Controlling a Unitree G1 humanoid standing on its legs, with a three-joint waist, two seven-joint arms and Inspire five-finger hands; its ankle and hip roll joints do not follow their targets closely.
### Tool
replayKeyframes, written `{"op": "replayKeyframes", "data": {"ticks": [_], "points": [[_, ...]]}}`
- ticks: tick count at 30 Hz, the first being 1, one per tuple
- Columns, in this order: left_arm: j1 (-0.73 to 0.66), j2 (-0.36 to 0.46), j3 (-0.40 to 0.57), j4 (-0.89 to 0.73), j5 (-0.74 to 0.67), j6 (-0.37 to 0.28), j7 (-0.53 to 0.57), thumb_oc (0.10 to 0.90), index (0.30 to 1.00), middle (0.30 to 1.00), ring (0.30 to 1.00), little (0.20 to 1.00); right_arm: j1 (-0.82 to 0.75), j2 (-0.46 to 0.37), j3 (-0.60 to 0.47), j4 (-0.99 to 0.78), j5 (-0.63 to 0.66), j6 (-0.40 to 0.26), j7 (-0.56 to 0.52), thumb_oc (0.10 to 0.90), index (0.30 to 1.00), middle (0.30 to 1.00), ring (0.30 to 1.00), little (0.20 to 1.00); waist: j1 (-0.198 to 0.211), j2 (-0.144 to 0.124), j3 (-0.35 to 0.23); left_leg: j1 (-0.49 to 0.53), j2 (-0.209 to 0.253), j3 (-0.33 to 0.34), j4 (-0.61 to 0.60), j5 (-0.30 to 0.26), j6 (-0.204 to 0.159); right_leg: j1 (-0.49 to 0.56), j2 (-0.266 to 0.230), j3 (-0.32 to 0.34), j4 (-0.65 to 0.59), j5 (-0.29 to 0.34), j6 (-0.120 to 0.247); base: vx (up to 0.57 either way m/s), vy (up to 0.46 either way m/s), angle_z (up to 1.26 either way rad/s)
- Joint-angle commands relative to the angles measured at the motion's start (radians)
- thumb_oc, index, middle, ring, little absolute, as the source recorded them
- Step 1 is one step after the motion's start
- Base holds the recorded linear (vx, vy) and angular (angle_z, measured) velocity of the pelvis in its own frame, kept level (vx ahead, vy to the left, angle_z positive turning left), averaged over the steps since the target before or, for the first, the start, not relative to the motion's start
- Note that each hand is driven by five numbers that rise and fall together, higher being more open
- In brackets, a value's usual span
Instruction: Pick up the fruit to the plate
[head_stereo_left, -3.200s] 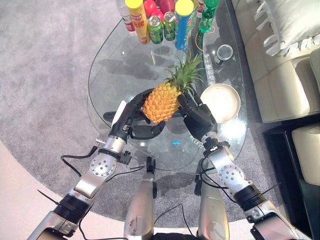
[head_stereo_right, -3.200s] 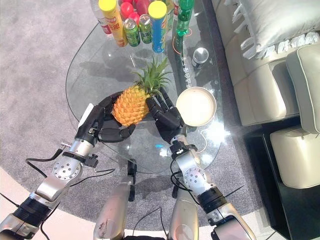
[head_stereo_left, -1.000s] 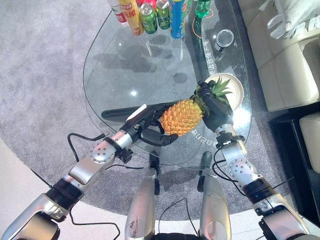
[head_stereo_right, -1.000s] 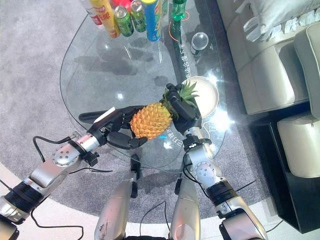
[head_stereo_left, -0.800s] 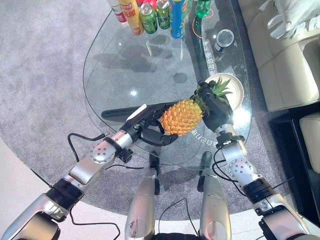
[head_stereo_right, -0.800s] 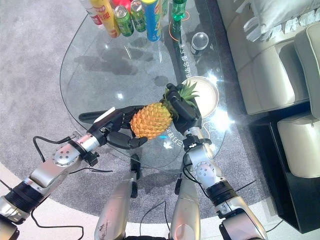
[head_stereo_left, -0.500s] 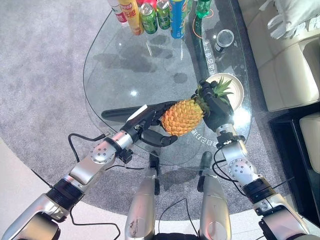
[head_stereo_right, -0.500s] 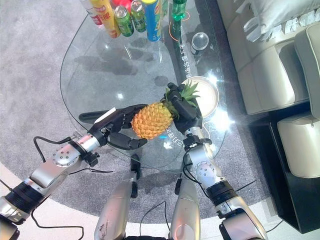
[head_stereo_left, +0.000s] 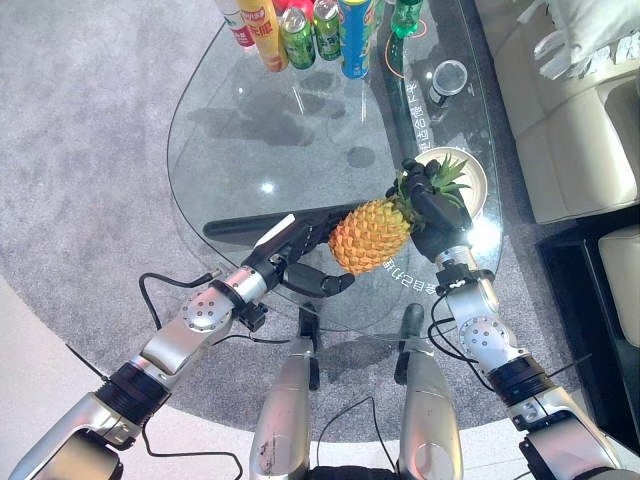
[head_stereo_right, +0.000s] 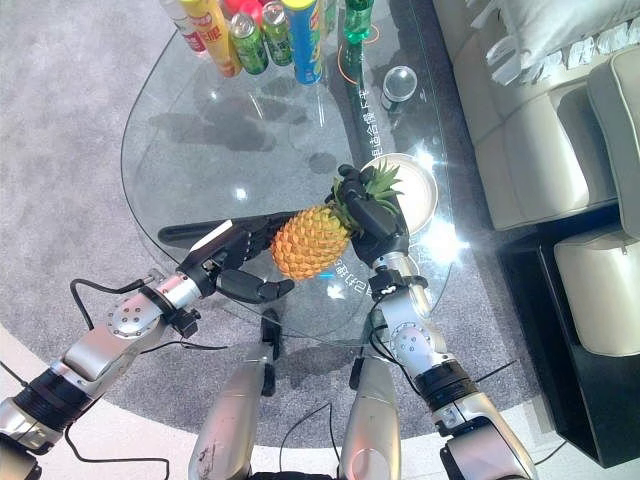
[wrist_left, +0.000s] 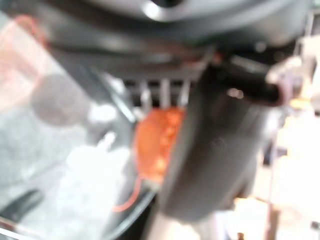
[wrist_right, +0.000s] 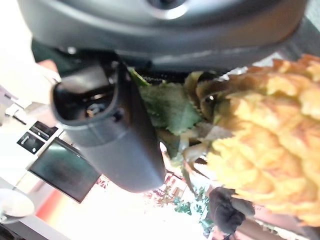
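The pineapple (head_stereo_left: 370, 236) hangs on its side above the glass table (head_stereo_left: 250, 150), its leafy crown reaching the near left rim of the cream plate (head_stereo_left: 476, 172). My right hand (head_stereo_left: 437, 224) is curled round the fruit's crown end; its thumb (wrist_right: 117, 135) lies against the leaves beside the yellow body (wrist_right: 270, 150). My left hand (head_stereo_left: 290, 262) stays at the fruit's base end with relaxed fingers spread toward it; whether they touch the fruit is unclear. In the left wrist view the fruit is an orange blur (wrist_left: 157, 140).
Several bottles and cans (head_stereo_left: 310, 25) stand at the table's far end. A small glass cup (head_stereo_left: 447, 78) sits beyond the plate. A pale sofa (head_stereo_left: 570, 110) runs along the right; grey carpet (head_stereo_left: 90, 150) lies to the left.
The pineapple, already held above mid-table, has been carried right toward the plate. In the last second it moved slightly further right with the right hand, and the left hand's fingers loosened off it.
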Motion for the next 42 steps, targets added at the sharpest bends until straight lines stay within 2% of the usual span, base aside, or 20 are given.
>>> {"op": "replayKeyframes", "data": {"ticks": [1, 8, 10, 16, 18, 22, 28, 31, 37, 42], "points": [[-0.001, -0.010, 0.068, -0.181, 0.000, -0.057, 0.011, 0.800, 0.900, 0.900, 0.900, 0.900, -0.096, -0.028, -0.056, -0.233, -0.126, -0.105, -0.010, 0.100, 0.300, 0.300, 0.300, 0.200, -0.020, -0.012, -0.025, -0.010, -0.139, 0.064, 0.084, -0.098, 0.063, 0.104, 0.138, -0.092, -0.124, -0.002, -0.058, 0.00, 0.000, 0.00], [0.046, -0.032, 0.089, -0.179, 0.045, -0.044, 0.045, 0.800, 0.900, 0.900, 0.900, 0.900, -0.080, -0.073, -0.101, -0.319, -0.401, -0.114, -0.174, 0.100, 0.300, 0.300, 0.300, 0.200, -0.031, -0.021, -0.025, -0.009, -0.131, 0.075, 0.084, -0.100, 0.066, 0.096, 0.144, -0.089, -0.116, -0.007, -0.058, 0.00, 0.000, 0.00], [0.047, -0.033, 0.090, -0.179, 0.047, -0.044, 0.046, 0.800, 0.900, 0.900, 0.900, 0.900, -0.079, -0.073, -0.101, -0.321, -0.407, -0.113, -0.178, 0.100, 0.300, 0.300, 0.300, 0.200, -0.031, -0.021, -0.025, -0.009, -0.131, 0.075, 0.084, -0.100, 0.066, 0.096, 0.144, -0.088, -0.115, -0.007, -0.058, 0.00, 0.000, 0.00], [0.083, -0.054, 0.109, -0.184, 0.086, -0.033, 0.087, 0.800, 0.900, 0.900, 0.900, 0.900, -0.061, -0.113, -0.133, -0.387, -0.618, -0.093, -0.292, 0.100, 0.300, 0.300, 0.300, 0.200, -0.041, -0.027, -0.025, -0.012, -0.125, 0.082, 0.090, -0.103, 0.068, 0.091, 0.147, -0.086, -0.110, -0.011, -0.060, 0.00, 0.000, 0.00], [0.083, -0.055, 0.109, -0.184, 0.087, -0.033, 0.088, 0.800, 0.900, 0.900, 0.900, 0.900, -0.061, -0.113, -0.133, -0.388, -0.622, -0.093, -0.296, 0.100, 0.300, 0.300, 0.300, 0.200, -0.041, -0.026, -0.025, -0.013, -0.124, 0.082, 0.091, -0.103, 0.067, 0.090, 0.147, -0.086, -0.109, -0.011, -0.060, 0.00, 0.000, 0.00], [0.087, -0.077, 0.105, -0.175, 0.136, -0.006, 0.143, 0.800, 0.900, 0.900, 0.900, 0.900, -0.084, -0.145, -0.147, -0.424, -0.748, -0.075, -0.400, 0.100, 0.300, 0.300, 0.300, 0.200, -0.043, -0.028, -0.025, -0.024, -0.120, 0.086, 0.097, -0.104, 0.067, 0.078, 0.148, -0.089, -0.102, -0.014, -0.061, 0.00, 0.000, 0.00], [0.107, -0.113, 0.076, -0.124, 0.178, 0.055, 0.194, 0.800, 0.900, 0.900, 0.900, 0.900, -0.122, -0.158, -0.166, -0.429, -0.870, -0.053, -0.528, 0.100, 0.300, 0.300, 0.300, 0.200, -0.040, -0.026, -0.025, -0.051, -0.119, 0.086, 0.113, -0.109, 0.068, 0.051, 0.147, -0.093, -0.084, -0.020, -0.062, 0.00, 0.000, 0.00], [0.113, -0.130, 0.053, -0.091, 0.173, 0.075, 0.222, 0.800, 0.900, 0.900, 0.900, 0.900, -0.143, -0.160, -0.165, -0.416, -0.875, -0.046, -0.554, 0.100, 0.300, 0.300, 0.300, 0.200, -0.037, -0.025, -0.025, -0.063, -0.119, 0.086, 0.122, -0.112, 0.069, 0.038, 0.147, -0.093, -0.074, -0.023, -0.063, 0.00, 0.000, 0.00], [0.116, -0.158, 0.005, -0.005, 0.260, 0.082, 0.299, 0.800, 0.900, 0.900, 0.900, 0.900, -0.223, -0.170, -0.170, -0.334, -0.929, -0.036, -0.647, 0.100, 0.300, 0.300, 0.300, 0.200, -0.024, -0.017, -0.025, -0.099, -0.121, 0.082, 0.142, -0.117, 0.067, 0.005, 0.145, -0.097, -0.057, -0.026, -0.062, 0.00, 0.000, 0.00], [0.110, -0.185, -0.041, 0.067, 0.272, 0.092, 0.355, 0.800, 0.900, 0.900, 0.900, 0.900, -0.295, -0.179, -0.160, -0.246, -0.964, -0.073, -0.706, 0.100, 0.300, 0.300, 0.300, 0.200, -0.016, -0.003, -0.025, -0.149, -0.127, 0.077, 0.163, -0.120, 0.065, -0.044, 0.140, -0.096, -0.040, -0.025, -0.061, 0.00, 0.000, 0.00]]}}
